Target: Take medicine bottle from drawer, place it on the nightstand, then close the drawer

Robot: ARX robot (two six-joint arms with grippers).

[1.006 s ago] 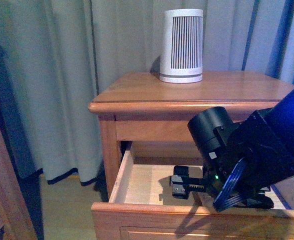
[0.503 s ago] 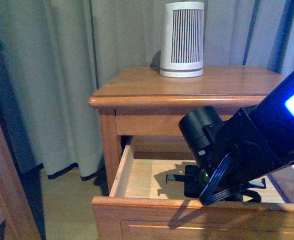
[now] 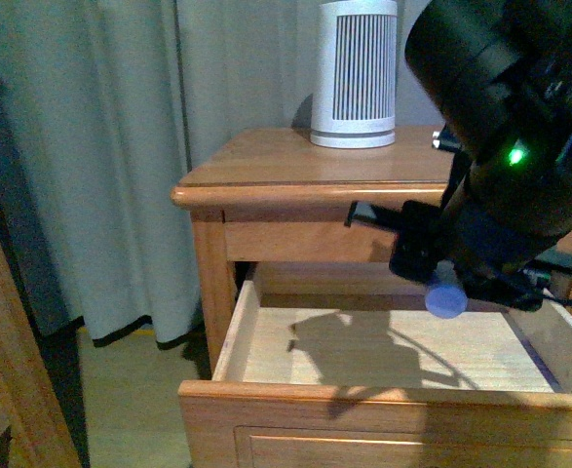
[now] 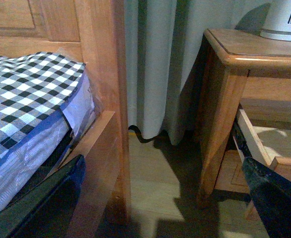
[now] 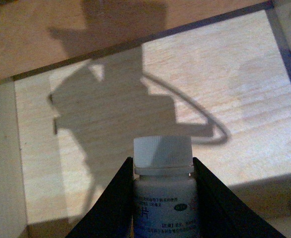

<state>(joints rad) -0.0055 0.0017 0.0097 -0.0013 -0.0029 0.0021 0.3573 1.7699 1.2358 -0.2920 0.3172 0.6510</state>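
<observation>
Against the grey curtain (image 3: 120, 146), the nightstand (image 3: 295, 161) stands with its drawer (image 3: 383, 356) pulled out. My right gripper (image 3: 441, 283) hangs above it, fingers (image 5: 113, 198) clamped on both sides of the bottle (image 5: 162, 193), whose cap juts past the tips. I judge the carry is in hand: next I must raise the bottle over the top's front edge, clear of the slatted device (image 3: 355, 73), and set it upright, while my left gripper (image 4: 157, 203) hangs spread and empty, well off.

Right arm's fingers (image 3: 420, 268) holding medicine bottle (image 3: 446, 300) above open drawer (image 3: 363, 398), slatted white device (image 3: 355, 73) on nightstand (image 3: 295, 161)
</observation>
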